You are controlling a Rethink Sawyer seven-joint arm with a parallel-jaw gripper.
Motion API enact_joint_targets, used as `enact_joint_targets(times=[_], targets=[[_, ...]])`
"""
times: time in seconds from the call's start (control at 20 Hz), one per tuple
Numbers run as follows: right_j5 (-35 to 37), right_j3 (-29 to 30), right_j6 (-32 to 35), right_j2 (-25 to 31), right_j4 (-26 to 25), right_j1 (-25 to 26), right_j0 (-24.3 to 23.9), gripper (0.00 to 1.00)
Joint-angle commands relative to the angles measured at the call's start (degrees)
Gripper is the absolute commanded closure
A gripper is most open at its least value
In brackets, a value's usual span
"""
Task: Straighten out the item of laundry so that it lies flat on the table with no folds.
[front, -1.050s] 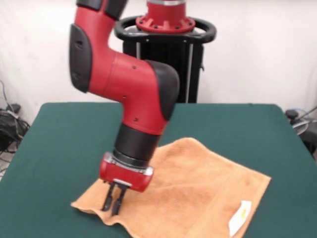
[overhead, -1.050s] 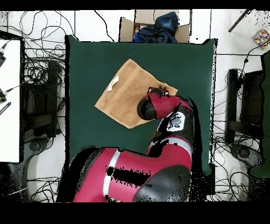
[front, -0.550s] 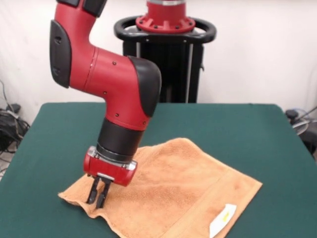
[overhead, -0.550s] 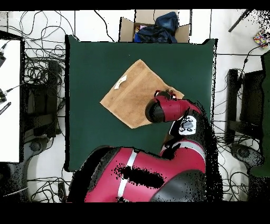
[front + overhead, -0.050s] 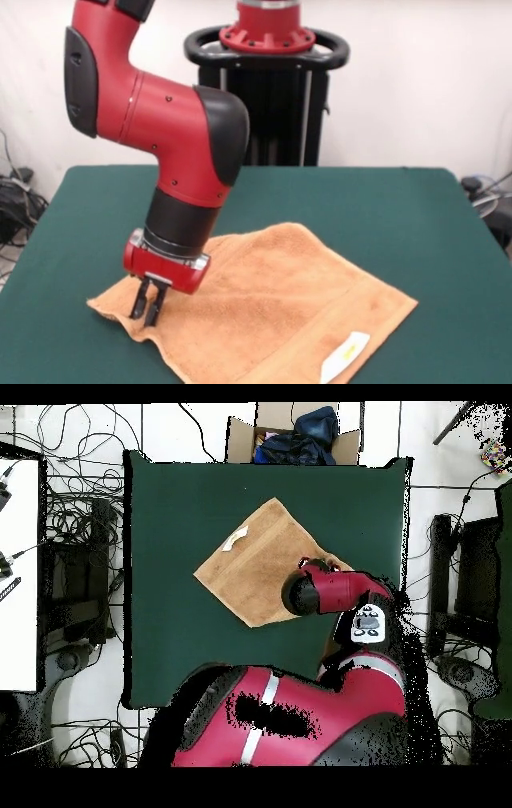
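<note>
The item of laundry is an orange-tan towel spread on the green table, with a white tag at its front right edge. My gripper stands tilted over the towel's left corner, its fingers shut on the cloth there. Small ripples run along the towel's edge beside the fingers. In the overhead view the towel lies as a diamond near the table's middle, tag at its upper left edge. The red arm covers its right corner and hides the gripper's fingers.
A cardboard box with dark cloth in it sits just beyond the table's top edge in the overhead view. Cables lie on the floor around the table. The black pedestal stands behind the table.
The gripper has pulled the towel's corner to the left in the front view. The whole towel slid with it and lies a little flatter. The grip stayed shut.
</note>
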Motion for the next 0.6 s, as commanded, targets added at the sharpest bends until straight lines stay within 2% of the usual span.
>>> enact_joint_targets(times=[0.05,0.15,0.4,0.6], targets=[[9.54,7.22,-7.29,4.77,-4.70,1.38,-2.68,1.00],[9.07,8.06,-5.92,4.07,-5.00,1.40,-2.86,1.00],[9.98,14.00,-4.15,2.34,-5.25,-2.30,-3.04,1.00],[4.57,18.73,-1.23,-0.09,-7.57,-2.42,-3.54,1.00]])
